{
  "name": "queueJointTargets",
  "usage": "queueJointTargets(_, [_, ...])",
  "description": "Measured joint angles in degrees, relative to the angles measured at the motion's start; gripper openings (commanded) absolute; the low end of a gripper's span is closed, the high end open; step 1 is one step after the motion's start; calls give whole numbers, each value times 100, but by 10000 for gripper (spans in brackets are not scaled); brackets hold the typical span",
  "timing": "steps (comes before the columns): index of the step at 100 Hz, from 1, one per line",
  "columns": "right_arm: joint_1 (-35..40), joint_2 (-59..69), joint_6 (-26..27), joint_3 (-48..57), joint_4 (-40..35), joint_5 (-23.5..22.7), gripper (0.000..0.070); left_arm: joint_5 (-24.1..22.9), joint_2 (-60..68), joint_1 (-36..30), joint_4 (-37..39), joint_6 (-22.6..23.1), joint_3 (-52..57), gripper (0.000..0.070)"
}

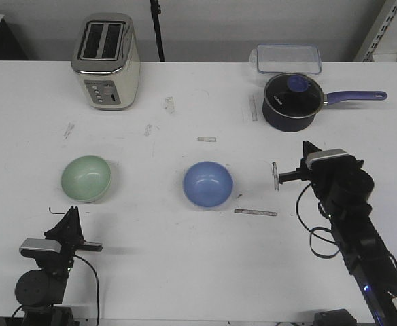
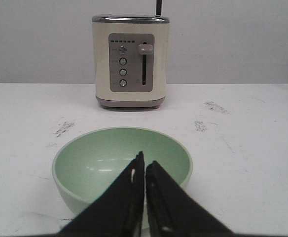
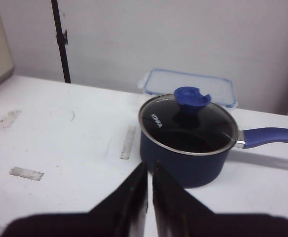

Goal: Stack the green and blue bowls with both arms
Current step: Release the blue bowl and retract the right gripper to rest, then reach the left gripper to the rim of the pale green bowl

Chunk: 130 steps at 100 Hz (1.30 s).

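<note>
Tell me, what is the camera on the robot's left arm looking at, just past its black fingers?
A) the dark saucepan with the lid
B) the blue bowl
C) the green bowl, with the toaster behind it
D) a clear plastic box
C: in the left wrist view the green bowl sits just beyond the closed left gripper, and the toaster stands behind it.

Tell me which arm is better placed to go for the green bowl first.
The left. The left gripper sits just short of the green bowl, which fills its wrist view. The right gripper faces the saucepan, to the right of the blue bowl.
</note>
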Motion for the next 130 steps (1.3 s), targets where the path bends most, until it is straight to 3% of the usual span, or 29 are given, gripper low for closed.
queueJointTargets(23, [-411,-911,81,-903,70,-59,3,0,0,0,-2,0,0,2])
queueJointTargets(44, [-479,-2031,472,-1851,79,-72,3,0,0,0,0,0,0,2])
queueJointTargets(67, [-479,-3469,560,-2660,81,-72,3,0,0,0,0,0,0,1])
queueJointTargets(98, [-479,-4758,555,-2721,-114,-72,4,0,0,0,0,0,0,2])
queueJointTargets(130, [-479,-5034,555,-2719,-114,-72,3,0,0,0,0,0,0,2])
